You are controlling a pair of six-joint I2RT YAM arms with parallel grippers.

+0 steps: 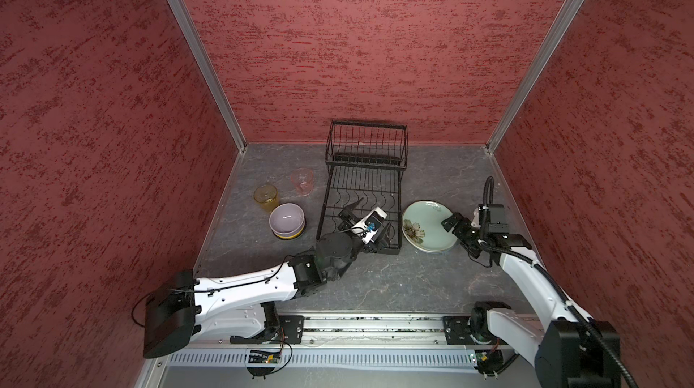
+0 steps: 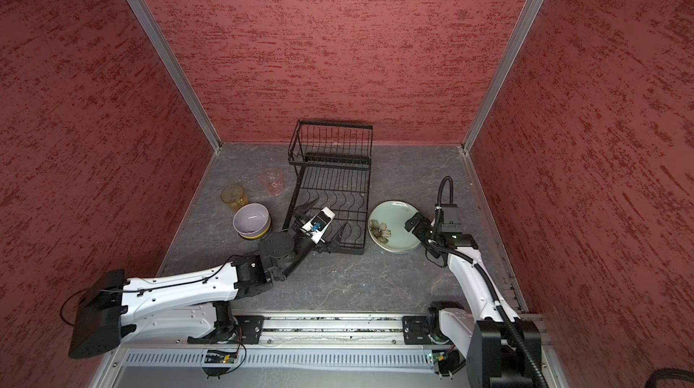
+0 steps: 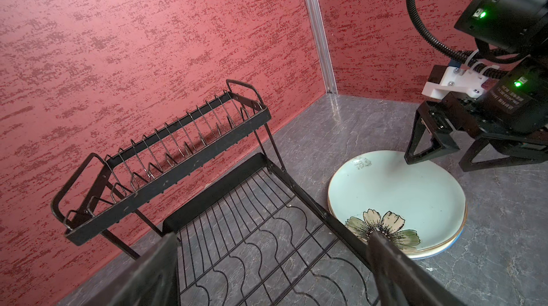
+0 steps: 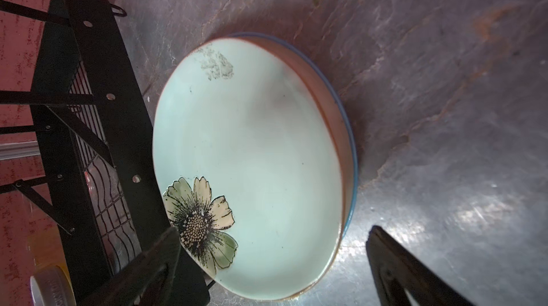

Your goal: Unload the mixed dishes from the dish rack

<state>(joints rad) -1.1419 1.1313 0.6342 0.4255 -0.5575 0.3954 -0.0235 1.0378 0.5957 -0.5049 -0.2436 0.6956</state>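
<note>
Your right pincer (image 3: 435,164) stands released over the edge of the pale green flowered ceramic plate (image 4: 252,147); your left pincer (image 1: 375,213) is released too. The wrist views show you a blue-rimmed plate (image 4: 352,129) beneath it.

Three red, mottled walls (image 1: 356,48) box in my workspace, joined at the back corners by pale aluminium posts (image 1: 195,48). My tabletop (image 1: 375,284) is dark grey, veined like slate, and light glints off it. A metal rail (image 1: 375,325) runs along its near edge.
</note>
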